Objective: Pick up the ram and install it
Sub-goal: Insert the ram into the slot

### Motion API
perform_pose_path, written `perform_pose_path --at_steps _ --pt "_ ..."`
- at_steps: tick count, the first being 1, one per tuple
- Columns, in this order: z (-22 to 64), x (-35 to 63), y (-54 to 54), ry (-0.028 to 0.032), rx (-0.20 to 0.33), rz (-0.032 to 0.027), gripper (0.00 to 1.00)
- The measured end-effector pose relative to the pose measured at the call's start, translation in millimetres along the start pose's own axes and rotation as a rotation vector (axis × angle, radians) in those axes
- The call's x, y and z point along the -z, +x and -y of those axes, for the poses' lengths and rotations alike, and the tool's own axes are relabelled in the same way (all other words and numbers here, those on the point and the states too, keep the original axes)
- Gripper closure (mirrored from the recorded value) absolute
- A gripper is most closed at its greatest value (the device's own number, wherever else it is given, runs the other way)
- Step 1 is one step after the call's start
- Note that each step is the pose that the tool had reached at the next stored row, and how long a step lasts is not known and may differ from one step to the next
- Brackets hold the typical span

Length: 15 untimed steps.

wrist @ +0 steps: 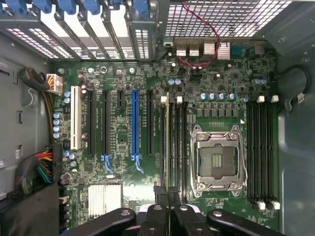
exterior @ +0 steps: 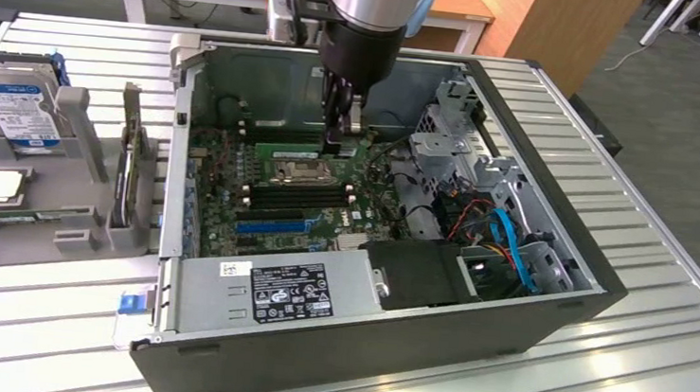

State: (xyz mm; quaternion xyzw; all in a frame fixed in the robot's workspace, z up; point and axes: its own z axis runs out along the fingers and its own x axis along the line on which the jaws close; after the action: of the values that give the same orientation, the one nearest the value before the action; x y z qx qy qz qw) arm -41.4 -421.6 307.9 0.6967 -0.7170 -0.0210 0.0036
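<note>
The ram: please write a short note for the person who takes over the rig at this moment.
End effector: shut on the ram, inside the open computer case.
Ram: edge-on, lined up along the memory slots beside the CPU socket.
Done: ram picked up, held over the motherboard.
Left: installing it; whether it already sits in a slot cannot be told.

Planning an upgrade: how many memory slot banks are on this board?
2. One bank lies between the blue slot and the socket, with the ram at it; the other bank lies on the socket's opposite side. None seems hidden.
</note>
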Motion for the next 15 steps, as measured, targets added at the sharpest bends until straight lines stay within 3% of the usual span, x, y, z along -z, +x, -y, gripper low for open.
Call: perform_pose_path --at_steps 15 --pt "0.4 -12.3 0.3 0.0 0.0 0.0001 0.88"
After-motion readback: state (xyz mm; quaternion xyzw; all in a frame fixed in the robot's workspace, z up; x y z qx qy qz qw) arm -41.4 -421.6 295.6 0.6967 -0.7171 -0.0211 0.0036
